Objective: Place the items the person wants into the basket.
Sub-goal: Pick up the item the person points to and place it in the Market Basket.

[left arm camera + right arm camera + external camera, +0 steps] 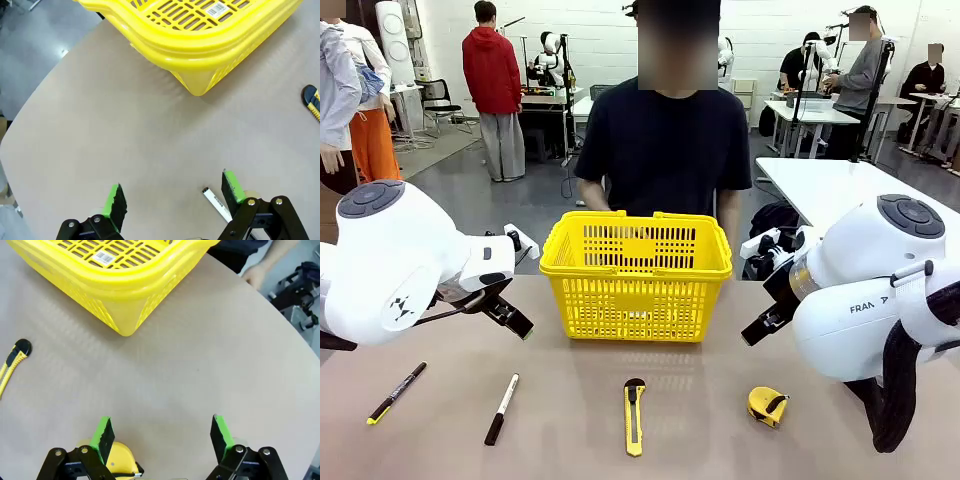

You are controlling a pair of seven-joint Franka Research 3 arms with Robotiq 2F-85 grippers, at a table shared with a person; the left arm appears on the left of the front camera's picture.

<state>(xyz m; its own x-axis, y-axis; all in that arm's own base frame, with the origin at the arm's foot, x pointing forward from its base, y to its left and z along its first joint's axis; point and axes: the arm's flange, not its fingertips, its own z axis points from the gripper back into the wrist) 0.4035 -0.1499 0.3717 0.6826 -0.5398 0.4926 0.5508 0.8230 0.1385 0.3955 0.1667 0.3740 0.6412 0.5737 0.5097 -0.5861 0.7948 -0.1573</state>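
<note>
Left wrist view: the basket point(200, 45) is cut by the top edge, the utility knife point(312, 100) by the right edge, and the marker point(215, 200) passes behind a finger point(234, 189) of the left gripper point(173, 187). Right wrist view: the tape measure point(121, 460) sits partly behind a finger point(102, 437) of the right gripper point(161, 422) and runs off the bottom edge.

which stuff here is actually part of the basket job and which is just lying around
For the job:
basket
marker
utility knife
pen
person at the far side

Just lying about:
tape measure
</note>
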